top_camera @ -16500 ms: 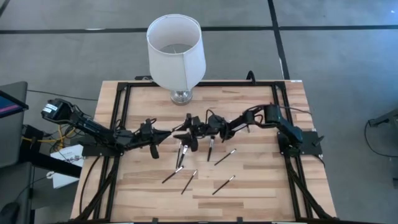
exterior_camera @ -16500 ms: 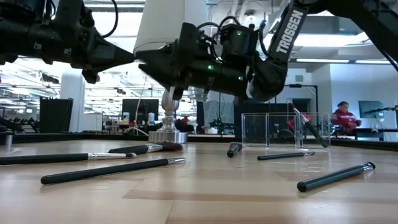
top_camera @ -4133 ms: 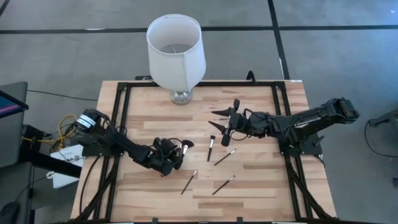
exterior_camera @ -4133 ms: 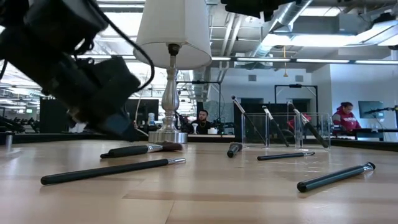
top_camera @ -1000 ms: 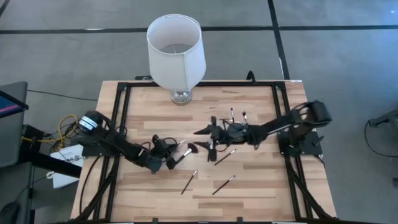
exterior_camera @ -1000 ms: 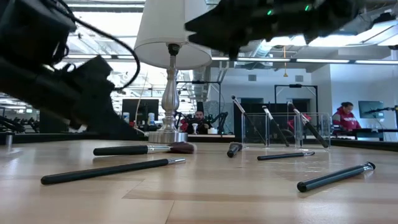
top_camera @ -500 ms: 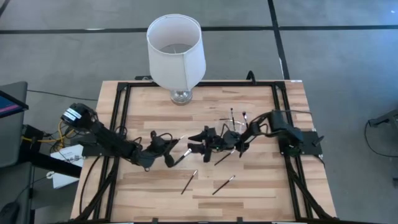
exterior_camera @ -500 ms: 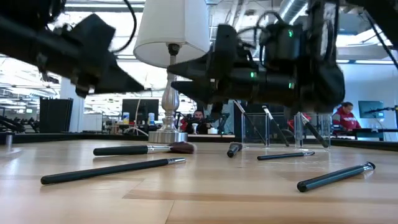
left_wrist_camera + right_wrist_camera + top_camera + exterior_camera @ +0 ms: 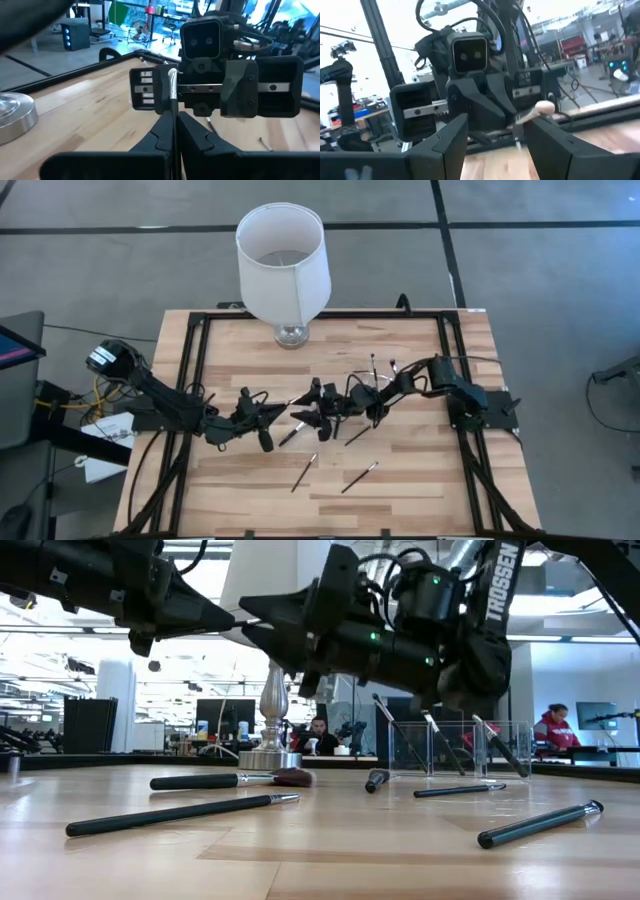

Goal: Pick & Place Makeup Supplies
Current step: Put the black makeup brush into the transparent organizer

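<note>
The left gripper (image 9: 272, 413) is clenched on a thin black-handled makeup brush (image 9: 173, 95) above the middle of the wooden table (image 9: 420, 480). The right gripper (image 9: 300, 418) faces it, fingers spread.

left arm: I've got it stretched low toward mid-counter, left gripper (image 9: 272, 412) raised, fingers (image 9: 172, 131) pinched tight on a brush.
right arm: folded inward, right gripper (image 9: 300, 418) facing it tip-to-tip, fingers (image 9: 451, 138) spread wide.
</note>
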Tool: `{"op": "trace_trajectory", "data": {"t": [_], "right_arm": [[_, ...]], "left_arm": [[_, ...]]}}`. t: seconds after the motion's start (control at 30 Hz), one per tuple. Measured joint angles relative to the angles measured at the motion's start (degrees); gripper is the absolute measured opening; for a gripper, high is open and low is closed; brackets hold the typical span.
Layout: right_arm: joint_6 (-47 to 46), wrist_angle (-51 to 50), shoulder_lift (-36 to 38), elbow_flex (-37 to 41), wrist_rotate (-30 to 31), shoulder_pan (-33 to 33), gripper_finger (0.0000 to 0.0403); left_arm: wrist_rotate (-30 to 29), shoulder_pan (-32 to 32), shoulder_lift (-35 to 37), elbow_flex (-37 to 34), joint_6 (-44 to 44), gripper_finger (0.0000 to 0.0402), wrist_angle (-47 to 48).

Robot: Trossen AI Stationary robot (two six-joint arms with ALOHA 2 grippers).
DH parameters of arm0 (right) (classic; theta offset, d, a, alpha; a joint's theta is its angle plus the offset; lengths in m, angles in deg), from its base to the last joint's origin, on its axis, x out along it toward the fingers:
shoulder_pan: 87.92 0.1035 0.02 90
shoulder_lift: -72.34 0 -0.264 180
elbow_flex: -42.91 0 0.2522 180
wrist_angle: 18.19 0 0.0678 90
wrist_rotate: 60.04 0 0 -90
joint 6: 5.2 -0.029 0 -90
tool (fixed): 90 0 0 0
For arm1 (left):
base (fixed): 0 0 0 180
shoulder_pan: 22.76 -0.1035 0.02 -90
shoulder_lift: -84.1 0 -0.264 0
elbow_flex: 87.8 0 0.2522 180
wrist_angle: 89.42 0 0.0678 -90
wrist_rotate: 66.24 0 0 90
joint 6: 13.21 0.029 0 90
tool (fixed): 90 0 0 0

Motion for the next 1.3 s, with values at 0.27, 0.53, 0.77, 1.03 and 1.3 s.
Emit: {"op": "trace_trajectory", "data": {"t": [0.27, 0.53, 0.77, 1.03, 1.3], "right_arm": [[0.7, 0.1, 0.2, -1.8, -1.6, -0.7, 0.0167], [0.7, -1.5, 0.2, -1.9, -4.3, -1.1, 0.0089], [0.6, -0.9, 0.3, -1.9, -4.8, -1.2, 0.0038], [0.5, 0.3, 0.3, -1.8, -4.9, -1.1, 0.0007], [0.3, 0.4, 0.3, -1.8, -4.9, -0.8, 0.0008]], "left_arm": [[1.8, 0.2, 0.0, 0.0, 0.2, 0.0012, -1.4], [3.2, 0.2, 0.0, 0.0, 1.7, 0.0012, -4.5], [3.6, 0.3, 0.0, 0.0, 1.9, 0.0013, -5.0], [5.5, 0.3, 0.2, 0.0, 2.0, 0.0019, -5.3], [6.8, 0.4, 0.2, 0.0, 1.8, 0.0045, -5.2]]}}
